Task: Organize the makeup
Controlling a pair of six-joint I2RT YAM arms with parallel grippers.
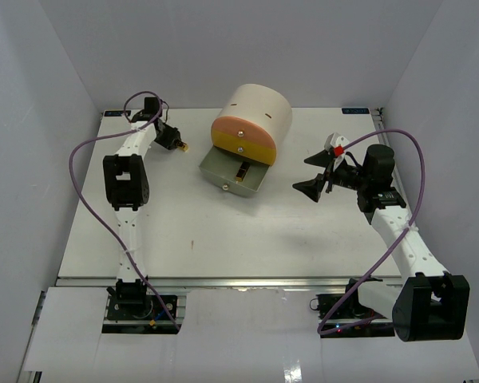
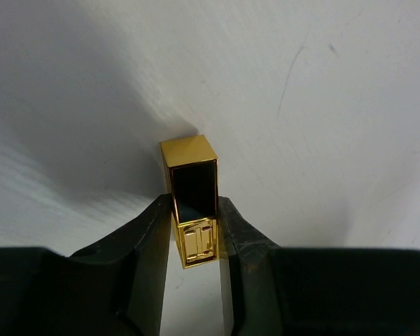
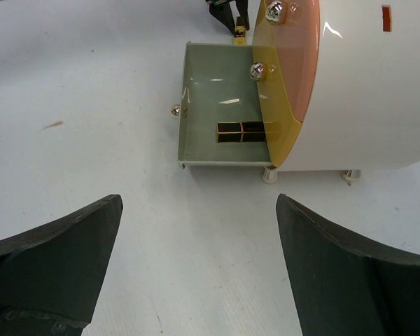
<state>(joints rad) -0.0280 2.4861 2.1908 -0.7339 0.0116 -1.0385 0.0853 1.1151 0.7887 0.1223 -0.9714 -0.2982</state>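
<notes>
1. top view: left gripper (image 1: 178, 144) is at the far left of the table (image 1: 223, 247), fingers closed round a lipstick tube (image 1: 184, 147). only the tube's gold tip pokes out past the fingertips. cant tell if the tube rests on the table or is off it. right gripper (image 1: 302, 173) is on the right side, fingers spread wide, nothing between them. drawer unit (image 1: 259, 116) sits between the two grippers, toward the back. its bottom drawer (image 1: 223, 169) stands open, beyond the right fingertips and apart from them. a dark-and-gold stored lipstick (image 1: 241, 171) lies inside the drawer.
2. left wrist view: lipstick tube (image 2: 190, 203) sits right between the two fingers (image 2: 143, 238). both pads touch its sides and pinch its gold lower part. the black middle and gold end reach out past the fingertips. white table behind it.
3. right wrist view: fingers (image 3: 56, 273) are far apart, gap empty, touching nothing. green drawer (image 3: 210, 77) is open, straight ahead of the gap and well beyond the fingertips. stored lipstick (image 3: 241, 131) lies flat at the drawer's inner end, partly under the yellow-orange front. it may be two tubes end to end, cant tell. cream body of the drawer unit (image 3: 364, 84) is ahead of the right-hand finger.
</notes>
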